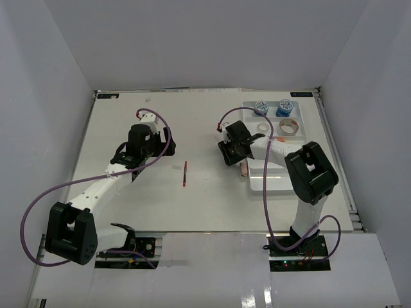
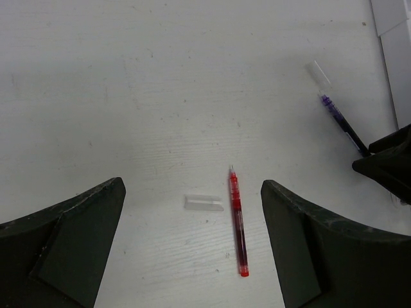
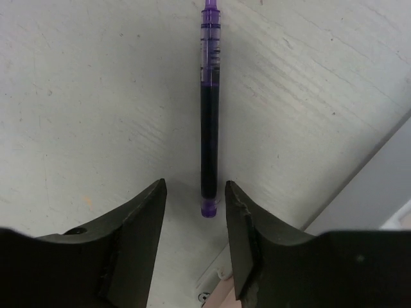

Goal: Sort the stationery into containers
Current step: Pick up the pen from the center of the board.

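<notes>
A dark pen with purple ends (image 3: pixel 209 109) lies on the table. Its near end sits between the fingers of my right gripper (image 3: pixel 194 186), whose jaws stand a little apart on either side without touching it. In the top view the right gripper (image 1: pixel 229 149) is just left of the white tray (image 1: pixel 266 183). A red pen (image 2: pixel 238 221) lies between the wide-open fingers of my left gripper (image 2: pixel 192 186), with a clear cap (image 2: pixel 203 203) beside it. The red pen (image 1: pixel 185 174) is at the table's middle, and the left gripper (image 1: pixel 164 138) hangs up and to its left.
Two blue-white tubs (image 1: pixel 261 107) (image 1: pixel 284 108) and a tape roll (image 1: pixel 290 126) sit in the tray's far end. A pink piece (image 1: pixel 243 169) lies by the tray's left edge. Another clear cap (image 2: pixel 319 72) lies past the purple pen's tip. White walls enclose the table.
</notes>
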You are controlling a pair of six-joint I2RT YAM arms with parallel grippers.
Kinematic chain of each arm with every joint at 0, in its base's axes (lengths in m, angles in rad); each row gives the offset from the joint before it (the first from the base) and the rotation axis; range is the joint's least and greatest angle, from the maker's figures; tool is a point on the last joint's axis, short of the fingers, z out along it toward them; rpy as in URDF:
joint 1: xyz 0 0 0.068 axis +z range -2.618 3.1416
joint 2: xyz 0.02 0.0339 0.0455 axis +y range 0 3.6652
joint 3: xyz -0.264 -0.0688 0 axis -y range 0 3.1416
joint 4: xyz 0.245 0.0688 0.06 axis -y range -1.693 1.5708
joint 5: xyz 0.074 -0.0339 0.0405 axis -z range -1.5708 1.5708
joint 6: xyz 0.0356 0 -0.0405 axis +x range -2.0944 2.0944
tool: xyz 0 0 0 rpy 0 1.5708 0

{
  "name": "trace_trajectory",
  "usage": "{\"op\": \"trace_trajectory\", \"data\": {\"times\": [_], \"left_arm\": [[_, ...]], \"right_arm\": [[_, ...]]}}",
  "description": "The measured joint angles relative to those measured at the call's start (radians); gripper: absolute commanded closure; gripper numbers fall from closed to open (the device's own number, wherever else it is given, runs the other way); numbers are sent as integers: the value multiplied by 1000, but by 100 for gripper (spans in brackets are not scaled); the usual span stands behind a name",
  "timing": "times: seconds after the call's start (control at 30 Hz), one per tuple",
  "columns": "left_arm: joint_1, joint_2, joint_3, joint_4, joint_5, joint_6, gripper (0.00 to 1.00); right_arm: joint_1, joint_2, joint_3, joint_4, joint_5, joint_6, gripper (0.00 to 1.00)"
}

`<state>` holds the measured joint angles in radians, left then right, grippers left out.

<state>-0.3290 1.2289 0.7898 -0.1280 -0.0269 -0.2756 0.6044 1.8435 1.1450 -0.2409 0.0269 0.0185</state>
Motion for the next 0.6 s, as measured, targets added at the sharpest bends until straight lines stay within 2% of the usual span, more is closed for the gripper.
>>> {"op": "trace_trajectory", "data": {"times": [0.23, 0.53, 0.6], "left_arm": [[0, 0, 0, 0, 2, 0, 2], [0, 6, 0, 0, 12, -4, 2], [0, 6, 0, 0, 17, -7, 2]], "right_arm": [[9, 7, 3, 4, 19, -4, 62], [35, -23, -51, 55, 66, 1, 89], [44, -33, -64, 60, 72, 5, 92]]}}
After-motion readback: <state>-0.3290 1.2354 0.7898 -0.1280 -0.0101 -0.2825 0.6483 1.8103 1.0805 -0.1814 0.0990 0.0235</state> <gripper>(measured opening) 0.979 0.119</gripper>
